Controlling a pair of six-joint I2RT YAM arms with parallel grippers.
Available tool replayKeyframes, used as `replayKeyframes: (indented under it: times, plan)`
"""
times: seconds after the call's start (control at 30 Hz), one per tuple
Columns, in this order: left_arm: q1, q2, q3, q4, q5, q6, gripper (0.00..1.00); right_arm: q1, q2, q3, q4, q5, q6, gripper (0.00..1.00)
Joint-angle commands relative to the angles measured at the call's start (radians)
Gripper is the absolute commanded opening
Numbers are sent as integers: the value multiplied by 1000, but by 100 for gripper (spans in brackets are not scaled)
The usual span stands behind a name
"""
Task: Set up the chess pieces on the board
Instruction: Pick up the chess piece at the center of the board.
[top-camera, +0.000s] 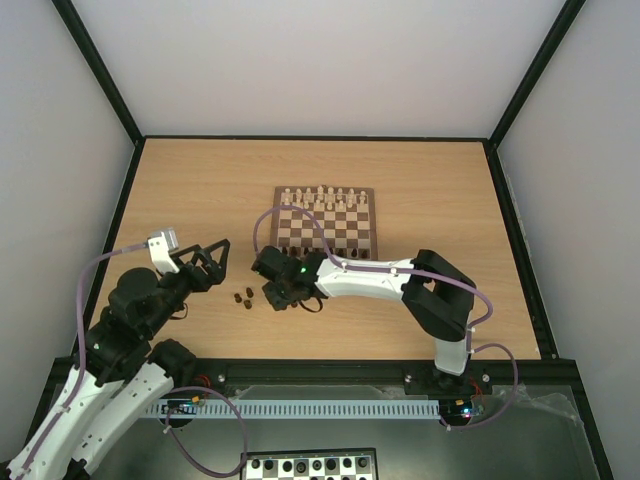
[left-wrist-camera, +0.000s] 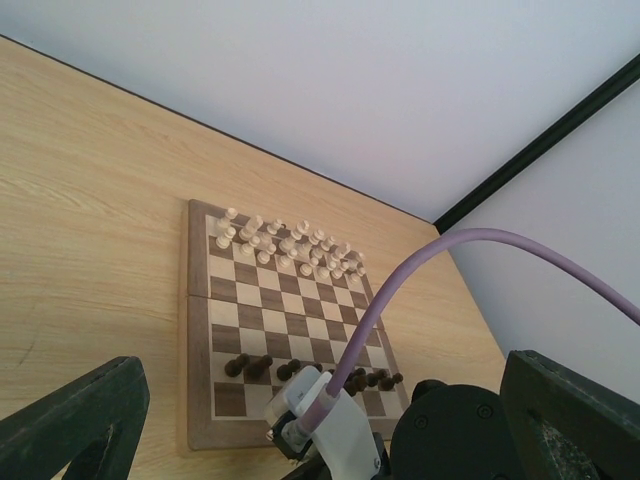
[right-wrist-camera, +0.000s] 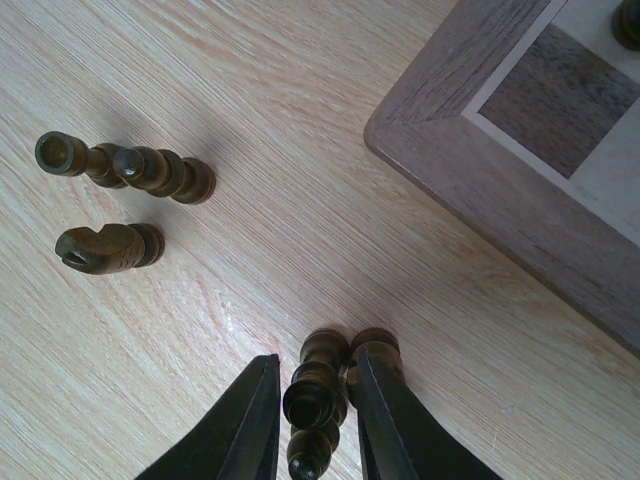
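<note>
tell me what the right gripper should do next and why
Probably close fully on the dark piece and lift it straight up. The right gripper brackets that piece on the table just off the board corner, and a neighbouring dark piece sits right beside it, so moving sideways might knock it.

Light wood-grain table (top-camera: 200, 190) fills centre of frame. Plain white walls (top-camera: 320, 60) on three sides. Black frame bars (top-camera: 98, 70) run in upper corners. Soft even light, weak shadows.
</note>
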Motion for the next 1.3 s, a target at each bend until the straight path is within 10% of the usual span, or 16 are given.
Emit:
replayKeyframes:
  times: [0.0, 1.27]
  plan:
    - [-4, -13, 18, -11, -5, 11, 99, 15, 15, 23, -60, 17, 5, 23]
    - [-4, -10, 3, 2, -2, 4, 100, -102, -222, -29, -99, 183, 6, 8]
